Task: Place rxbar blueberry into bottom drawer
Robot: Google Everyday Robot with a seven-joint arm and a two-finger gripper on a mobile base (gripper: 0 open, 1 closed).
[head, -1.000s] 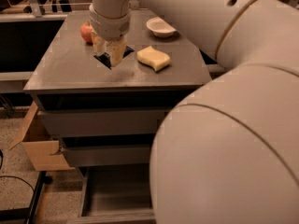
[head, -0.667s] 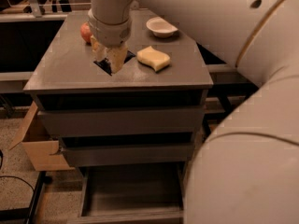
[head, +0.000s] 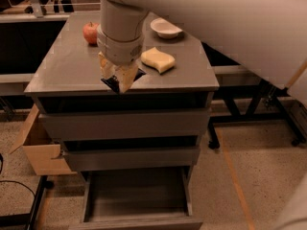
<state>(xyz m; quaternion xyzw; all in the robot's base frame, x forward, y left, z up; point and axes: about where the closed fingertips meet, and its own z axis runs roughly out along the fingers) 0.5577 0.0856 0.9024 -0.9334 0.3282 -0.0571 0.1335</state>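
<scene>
We find the gripper [head: 118,78] at the counter's [head: 62,71] front edge, its jaws clamped on the rxbar blueberry [head: 111,84]. The grasp appears made; the transfer remains. The next move calls for carrying forward and down into the open bottom drawer [head: 136,195].
</scene>
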